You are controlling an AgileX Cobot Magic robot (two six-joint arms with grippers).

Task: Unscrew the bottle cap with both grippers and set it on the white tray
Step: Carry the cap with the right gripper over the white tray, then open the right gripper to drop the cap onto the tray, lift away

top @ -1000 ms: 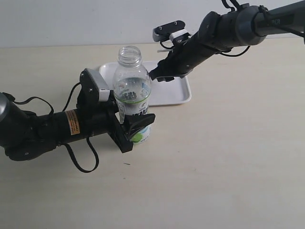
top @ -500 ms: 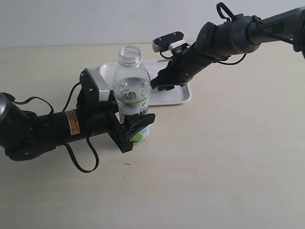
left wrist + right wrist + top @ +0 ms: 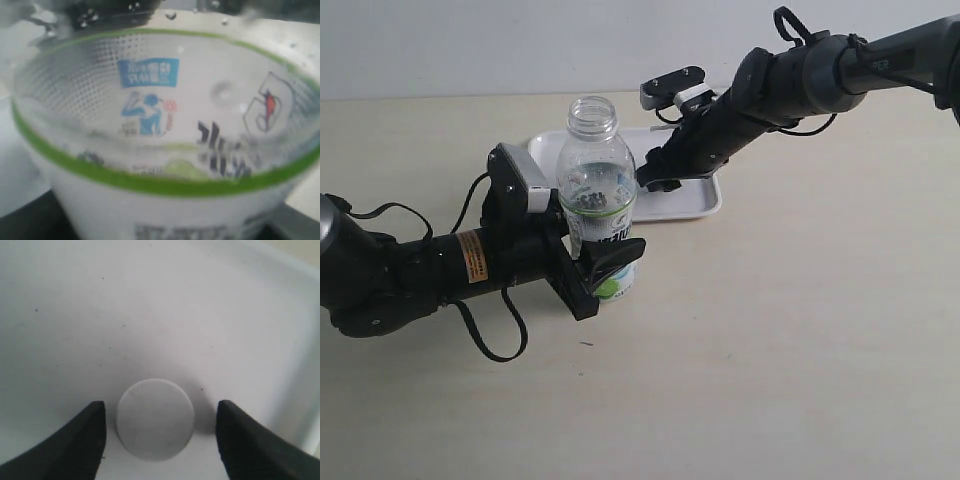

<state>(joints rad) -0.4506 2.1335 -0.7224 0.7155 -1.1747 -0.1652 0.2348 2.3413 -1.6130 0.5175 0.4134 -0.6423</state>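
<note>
Exterior view: nearest on the pale table [image 3: 770, 370], the left gripper [image 3: 605, 268] is seen closed around the lower part of the bottle [image 3: 597, 180], its black fingers [image 3: 620, 252] pressed against the label [image 3: 612, 237] on either side. The bottle is held upright on the table, and its neck is bare, with no cap on it. In the left wrist view, nearly the whole picture is filled by the blurred green-edged label.

Just behind the bottle lies the white tray [image 3: 705, 203], and the right gripper [image 3: 655, 180] is lowered over the tray's near part. The cap cannot be made out from this view.

In the right wrist view, the bottle cap [image 3: 155, 418] is shown lying flat on the tray floor between the two black fingertips [image 3: 82, 442]. The fingertips are spread wider than the cap, with a clear gap on each side, so nothing is gripped and nothing appears to be touched.

The placing step is judged to be at its end, with the cap unscrewed and set down. For the next move, a straight lift of the right gripper is called for, so that the cap is not nudged.
</note>
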